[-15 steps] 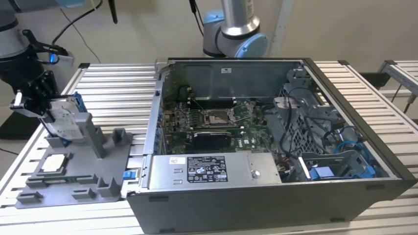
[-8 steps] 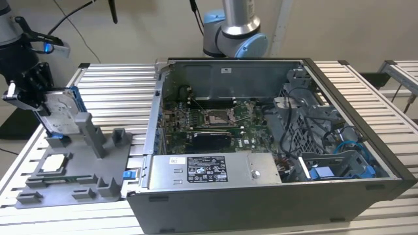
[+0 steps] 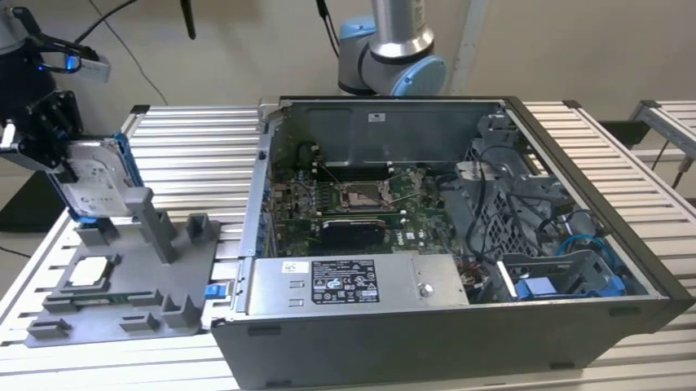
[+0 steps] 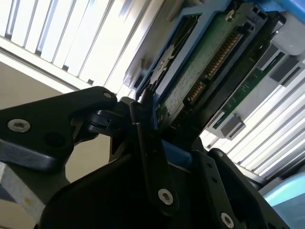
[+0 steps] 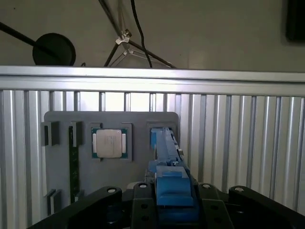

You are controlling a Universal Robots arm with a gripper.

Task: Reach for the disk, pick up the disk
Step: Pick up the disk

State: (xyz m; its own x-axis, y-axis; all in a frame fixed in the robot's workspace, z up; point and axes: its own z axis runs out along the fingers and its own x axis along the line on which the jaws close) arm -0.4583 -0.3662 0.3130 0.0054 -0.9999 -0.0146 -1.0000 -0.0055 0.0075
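Gripper [image 3: 62, 167] is standing at the exterior view's far left, over the grey fixture [image 3: 114, 314] on the slatted table [image 3: 196, 147], well apart from the open computer case [image 3: 435, 346]. The jaws are sitting closed down narrow on the disk [image 3: 96, 183], pinching it on its upper edge at the blue bracket. The disk is standing on edge, nearly upright, with its lower edge just at the fixture's grey posts; I cannot tell whether it is clear of its slot or seated in it. Judgement for the pick-up: the lift is calling for a straight pull along the slot with the disk kept upright, so the bracket is not raking the posts. Because the hold is on plastic at one edge, a slow rise is looking safer than a quick one. The second wrist view is showing what the exterior view is not: the disk's green circuit-board face [image 4: 205, 62] and a finger [image 4: 143, 119] lying against the bracket edge. The first wrist view is looking down the disk's thin blue edge [image 5: 167, 152] and showing the small square chip [image 5: 108, 143] lying beside it in the fixture.
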